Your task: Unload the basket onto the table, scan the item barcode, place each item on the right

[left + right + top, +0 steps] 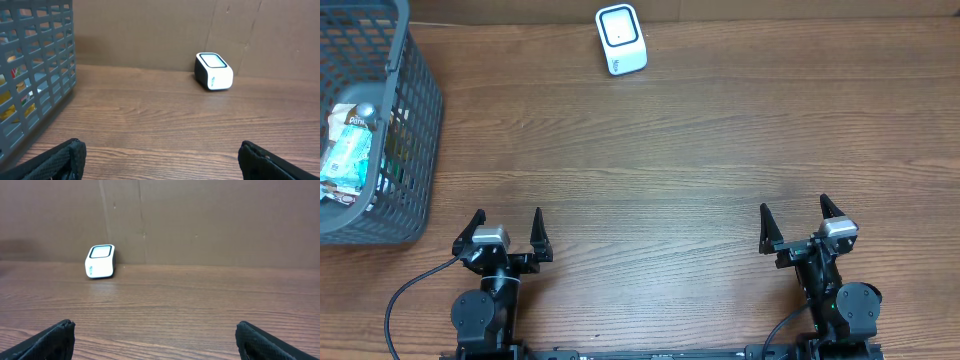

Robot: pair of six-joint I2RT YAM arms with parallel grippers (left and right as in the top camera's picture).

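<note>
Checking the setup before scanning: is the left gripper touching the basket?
Apart. The overhead view shows bare table between the left gripper and the basket.

A brown wooden table with long horizontal grain fills the overhead view. Along its far edge stands a plain brown backdrop, probably cardboard panels, joined at vertical seams. The light falls soft and even.

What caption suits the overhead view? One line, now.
Open, empty left pincer and right pincer; gray basket of packets at left, white scanner at far edge.
</note>
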